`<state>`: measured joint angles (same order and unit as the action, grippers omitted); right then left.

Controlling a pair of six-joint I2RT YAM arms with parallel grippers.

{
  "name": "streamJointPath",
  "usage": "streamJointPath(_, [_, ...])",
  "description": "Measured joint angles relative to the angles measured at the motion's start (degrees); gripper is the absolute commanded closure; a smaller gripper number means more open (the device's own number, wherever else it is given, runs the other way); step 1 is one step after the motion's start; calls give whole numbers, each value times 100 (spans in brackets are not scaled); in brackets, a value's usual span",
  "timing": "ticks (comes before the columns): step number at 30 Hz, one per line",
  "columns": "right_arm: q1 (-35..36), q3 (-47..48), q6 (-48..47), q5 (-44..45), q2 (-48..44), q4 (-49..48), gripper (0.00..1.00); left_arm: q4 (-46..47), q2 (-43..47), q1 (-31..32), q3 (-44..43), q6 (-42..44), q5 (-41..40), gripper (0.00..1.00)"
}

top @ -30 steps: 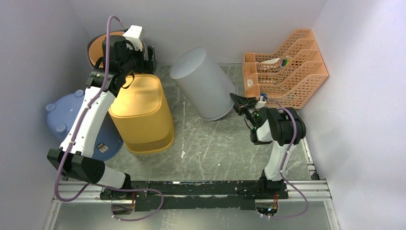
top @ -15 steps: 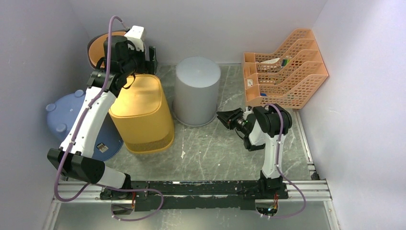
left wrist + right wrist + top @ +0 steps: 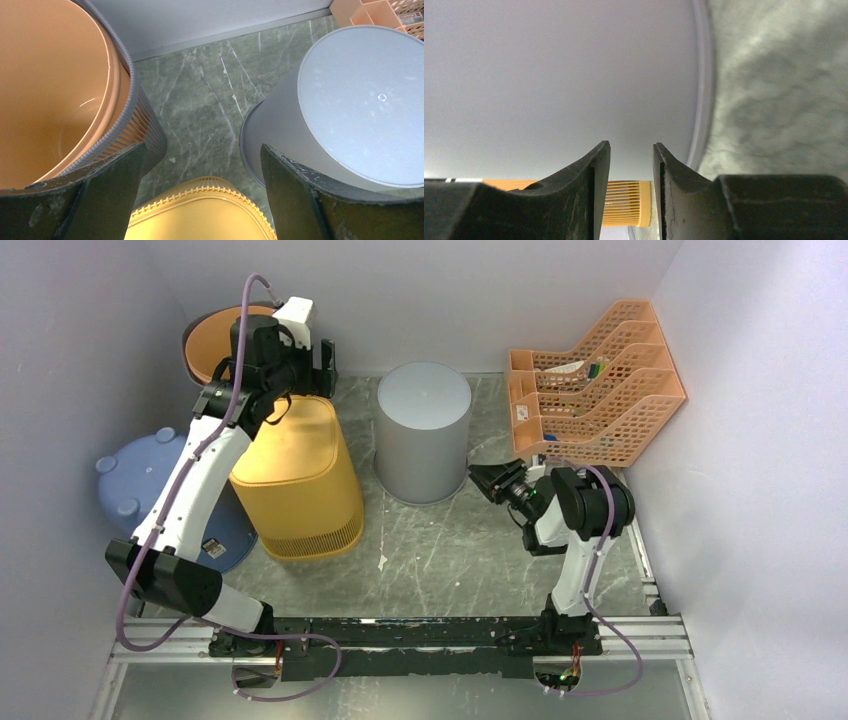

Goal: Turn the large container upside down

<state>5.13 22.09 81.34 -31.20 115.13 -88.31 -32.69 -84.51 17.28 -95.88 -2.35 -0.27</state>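
Observation:
The large grey container (image 3: 424, 430) stands upside down on the table, flat base up; it also shows in the left wrist view (image 3: 360, 100). Its wall fills the right wrist view (image 3: 564, 75). My right gripper (image 3: 480, 480) is low beside its right side near the rim, jaws a little apart with nothing between them (image 3: 631, 145). My left gripper (image 3: 320, 362) hovers open and empty over the back edge of the yellow bin (image 3: 295, 475), between the orange basket and the grey container (image 3: 202, 150).
The yellow bin (image 3: 200, 215) stands upside down left of the grey container. A round orange basket (image 3: 205, 340) stands at the back left corner. A blue tub stands upside down at the left. An orange file rack (image 3: 600, 390) stands at the back right.
The grey container has gone from tilted to standing flat, upside down. My right gripper has dropped low beside it. My left gripper has shifted slightly right.

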Motion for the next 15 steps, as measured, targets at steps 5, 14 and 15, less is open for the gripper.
streamJointPath(5, [0, 13, -297, -122, -765, 50, 63, -63, -61, 20, -157, 7, 0, 4])
streamJointPath(14, [37, 1475, -2531, 107, -2988, 3965, 61, -142, -59, 20, -498, 57, 2, 4])
streamJointPath(15, [61, 1757, -2898, 267, -3215, 4551, 61, -144, -57, 20, -498, 57, 2, 4])
